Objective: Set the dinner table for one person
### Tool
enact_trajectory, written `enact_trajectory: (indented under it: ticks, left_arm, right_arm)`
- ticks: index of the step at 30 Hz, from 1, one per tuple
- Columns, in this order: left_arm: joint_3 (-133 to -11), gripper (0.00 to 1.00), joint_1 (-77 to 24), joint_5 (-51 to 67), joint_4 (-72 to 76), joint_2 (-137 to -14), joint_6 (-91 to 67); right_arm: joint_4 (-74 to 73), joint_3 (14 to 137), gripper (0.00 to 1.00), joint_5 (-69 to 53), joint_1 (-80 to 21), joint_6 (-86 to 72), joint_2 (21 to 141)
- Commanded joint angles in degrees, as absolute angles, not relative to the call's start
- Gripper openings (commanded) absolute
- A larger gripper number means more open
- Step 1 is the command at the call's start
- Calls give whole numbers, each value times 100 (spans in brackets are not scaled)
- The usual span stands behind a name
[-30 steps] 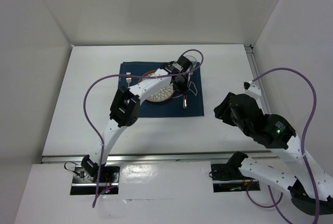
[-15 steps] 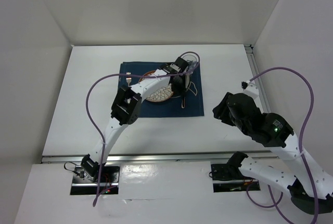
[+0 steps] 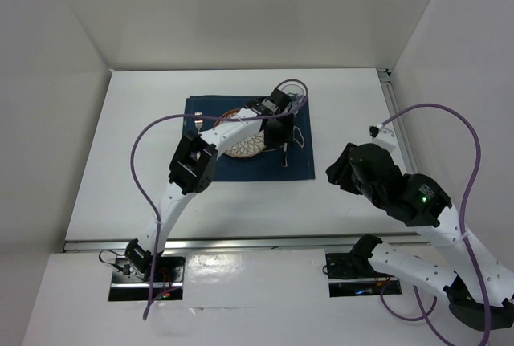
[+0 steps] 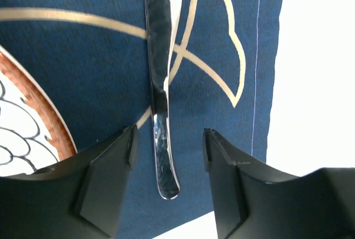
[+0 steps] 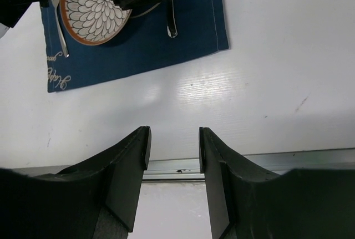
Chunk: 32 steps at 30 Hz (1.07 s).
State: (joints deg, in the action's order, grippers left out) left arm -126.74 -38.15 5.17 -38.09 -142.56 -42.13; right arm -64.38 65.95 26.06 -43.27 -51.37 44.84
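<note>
The white dinner table [image 3: 120, 161] carries a navy placemat [image 3: 301, 171] with a patterned plate [image 3: 245, 144] in its middle and a fork [image 3: 198, 124] at the plate's left. A silver utensil [image 4: 160, 139] lies flat on the mat to the right of the plate, and it also shows in the top view [image 3: 283, 156]. My left gripper [image 4: 169, 147] is open, with one jaw on each side of the utensil's handle and not touching it. In the top view the left gripper [image 3: 277, 133] hangs over the mat. My right gripper [image 5: 173, 139] is open and empty, off to the right of the mat [image 3: 341, 171].
The placemat's right edge [image 4: 258, 84] lies close to the utensil, with bare table beyond it. A metal rail [image 5: 277, 161] runs along the table's near edge. White walls enclose the table on three sides. Purple cables loop above both arms.
My left gripper has shifted slightly over the utensil, which lies in the same place. The right arm has drifted a little to the left.
</note>
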Motion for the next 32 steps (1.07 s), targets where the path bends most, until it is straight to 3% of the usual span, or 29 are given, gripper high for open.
enact_trajectory:
  ticks: [1,5,6,10,14,16,19,25,32]
  left_arm:
    - [-12577,67,-3894,300,-3718,-13765,-4210]
    - [-12498,67,-3998,80,-3928,-13431,-4148]
    - [-12446,67,-3999,79,-3990,-13186,-4044]
    - [-12148,66,-4122,-149,-4341,-12186,-3632]
    - [-11647,66,-3992,-526,-4824,-10904,-3357]
    - [-11157,67,-3850,-1060,-5123,-10356,-3296]
    - [-10672,83,-3254,-1607,-5483,-9372,-3445]
    - [-9116,84,-1522,-1749,-5476,-7484,-2955]
    - [-8640,84,-607,-1521,-5423,-6803,-2558]
  right_arm:
    - [-6135,6530,51,2593,-4368,-5089,4491]
    - [-6073,6478,54,2593,-4368,-5089,4543]
    - [-6134,6478,68,2593,-4368,-5185,4596]
    - [-6380,6618,90,2812,-4368,-5369,4904]
    - [-6241,6618,100,2812,-4368,-5230,5079]
    - [-6240,6618,100,2760,-4368,-5229,5202]
    - [-6145,6688,100,2760,-4315,-5116,5562]
    - [-6091,7434,100,3067,-4192,-4676,6634]
    - [-5801,7664,100,2655,-4017,-4562,7312]
